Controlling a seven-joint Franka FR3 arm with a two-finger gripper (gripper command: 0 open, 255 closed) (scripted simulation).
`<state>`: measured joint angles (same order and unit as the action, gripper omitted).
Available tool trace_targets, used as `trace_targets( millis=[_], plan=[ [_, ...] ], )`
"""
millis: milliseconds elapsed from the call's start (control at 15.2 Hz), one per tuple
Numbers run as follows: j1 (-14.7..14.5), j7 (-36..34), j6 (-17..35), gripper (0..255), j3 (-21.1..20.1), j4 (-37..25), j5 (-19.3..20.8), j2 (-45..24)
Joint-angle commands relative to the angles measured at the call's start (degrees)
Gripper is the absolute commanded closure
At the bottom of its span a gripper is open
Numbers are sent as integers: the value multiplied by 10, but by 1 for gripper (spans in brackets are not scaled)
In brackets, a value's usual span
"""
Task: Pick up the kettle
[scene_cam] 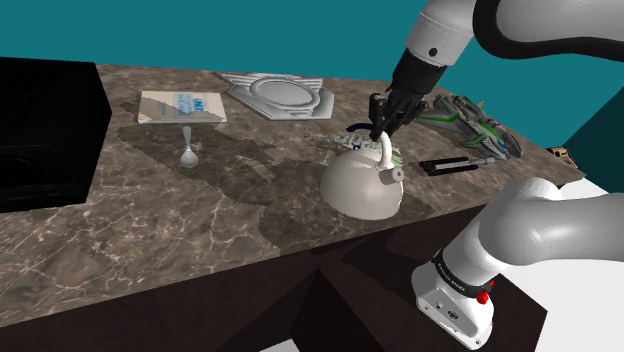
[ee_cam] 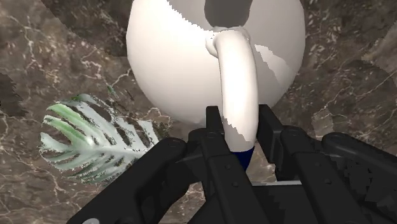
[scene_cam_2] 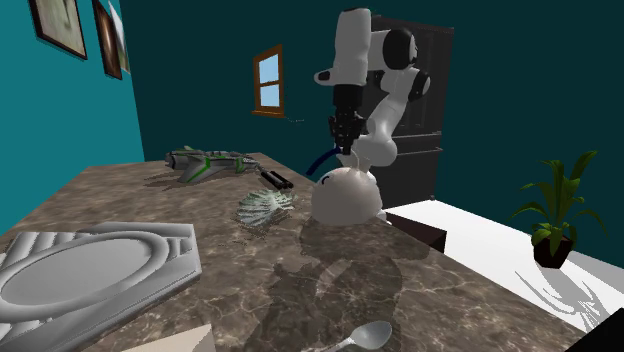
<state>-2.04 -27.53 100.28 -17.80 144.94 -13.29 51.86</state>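
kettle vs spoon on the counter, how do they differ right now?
Size: the kettle is a big domed body; the spoon is small and thin. State: the gripper clasps the kettle's arched handle; the spoon lies free, untouched. Place: the kettle sits near the front edge of the counter, the spoon farther toward the shoulder view's left. Both are whitish and rest on that marbled counter.

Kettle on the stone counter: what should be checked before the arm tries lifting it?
1. The gripper straddles the handle of the kettle: ok.
2. Both fingers touch the handle: ok.
3. The kettle stands upright on the counter: ok.
4. The leaf-shaped object is clear of the gripper: ok.
5. The grip is firm enough not to slip: cannot tell.
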Motion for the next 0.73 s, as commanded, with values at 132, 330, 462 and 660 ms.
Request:
trace_targets(
  millis=[132,330,462,660],
  plan=[
    [4,-1,-27,255,6,-34,6,-6],
    [6,-1,-47,255,10,-60,11,-12],
    [8,-2,-61,255,13,-78,13,-16],
    [9,-2,-69,255,14,-88,15,-19]
  ],
)
